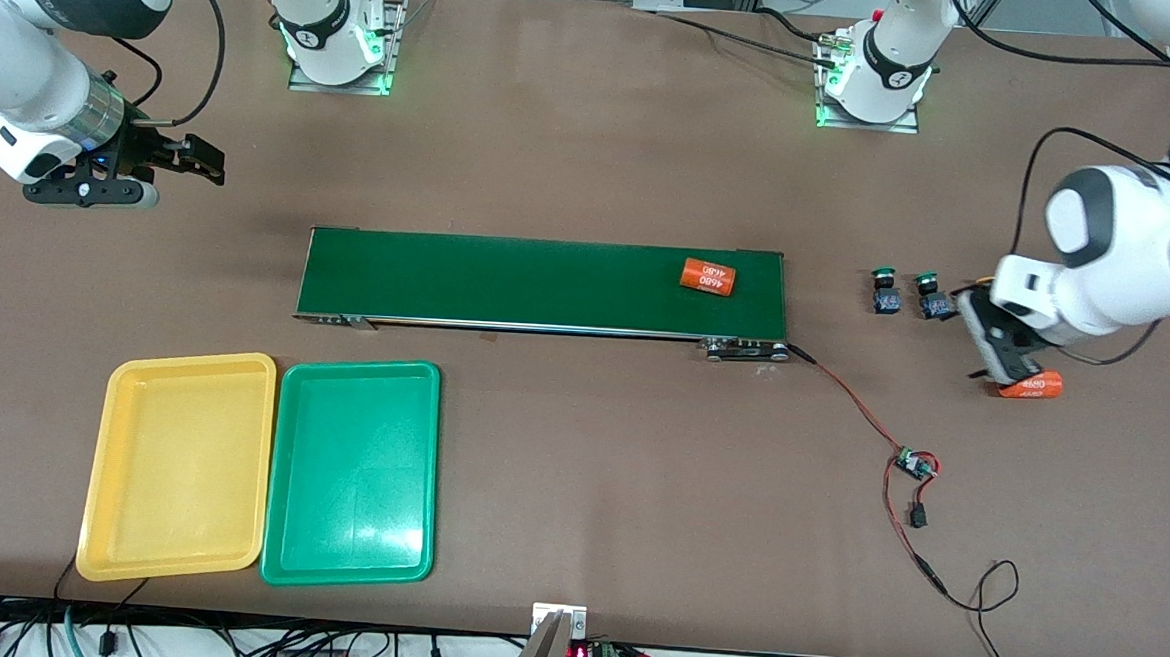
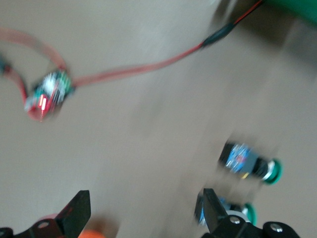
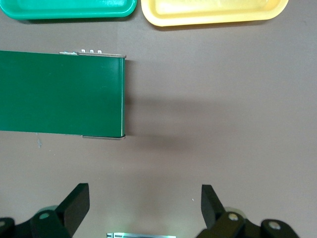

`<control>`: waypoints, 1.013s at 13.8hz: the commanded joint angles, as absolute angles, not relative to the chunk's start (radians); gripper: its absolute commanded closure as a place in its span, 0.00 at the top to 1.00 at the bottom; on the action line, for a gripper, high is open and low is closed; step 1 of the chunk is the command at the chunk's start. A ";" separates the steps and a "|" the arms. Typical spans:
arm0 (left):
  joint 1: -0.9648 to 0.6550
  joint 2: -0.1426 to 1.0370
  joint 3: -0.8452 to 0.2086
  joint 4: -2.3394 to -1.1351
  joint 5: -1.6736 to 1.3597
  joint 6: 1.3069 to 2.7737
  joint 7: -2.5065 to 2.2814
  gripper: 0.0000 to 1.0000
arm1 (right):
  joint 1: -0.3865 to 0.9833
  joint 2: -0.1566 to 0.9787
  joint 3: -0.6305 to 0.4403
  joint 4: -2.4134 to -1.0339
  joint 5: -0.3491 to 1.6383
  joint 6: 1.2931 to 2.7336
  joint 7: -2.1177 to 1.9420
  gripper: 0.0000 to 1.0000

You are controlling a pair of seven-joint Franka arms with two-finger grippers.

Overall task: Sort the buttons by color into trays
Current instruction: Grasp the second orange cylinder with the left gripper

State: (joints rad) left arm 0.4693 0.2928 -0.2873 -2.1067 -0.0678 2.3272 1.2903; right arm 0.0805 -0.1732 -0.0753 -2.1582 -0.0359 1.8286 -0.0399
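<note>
The left gripper (image 1: pixel 1006 363) hangs wide open above an orange cylinder (image 1: pixel 1031 386). Just beside it, two green buttons (image 1: pixel 907 292) lie on their sides at the left arm's end of the conveyor belt (image 1: pixel 507 281). The right gripper (image 1: pixel 181 161) waits, spread wide. The yellow tray (image 1: pixel 177 464) and green tray (image 1: pixel 351 469) touch.

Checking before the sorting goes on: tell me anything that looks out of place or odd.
An orange cylinder lies on its side on the belt, and a second orange cylinder lies on the table under the left gripper. Neither is a button. Both trays, yellow and green, hold nothing.
</note>
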 commanded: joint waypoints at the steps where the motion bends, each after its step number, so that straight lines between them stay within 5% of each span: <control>1: 0.483 0.386 -0.261 -2.024 -0.007 2.330 1.293 1.00 | 0.087 -0.160 -0.077 -2.138 -0.040 1.824 -0.028 1.00; 2: 0.506 0.402 -0.261 -2.002 0.083 2.330 1.302 1.00 | 0.087 -0.156 -0.077 -2.138 -0.040 1.825 -0.031 1.00; 5: 0.558 0.428 -0.261 -1.996 0.236 2.329 1.307 1.00 | 0.089 -0.160 -0.077 -2.138 -0.040 1.832 -0.034 0.40; 8: 0.614 0.489 -0.264 -1.971 0.275 2.330 1.416 1.00 | 0.091 -0.163 -0.077 -2.137 -0.040 1.830 -0.034 0.08; 14: 0.612 0.586 -0.270 -1.916 0.297 2.341 1.469 1.00 | 0.090 -0.161 -0.077 -2.132 -0.040 1.825 -0.032 0.00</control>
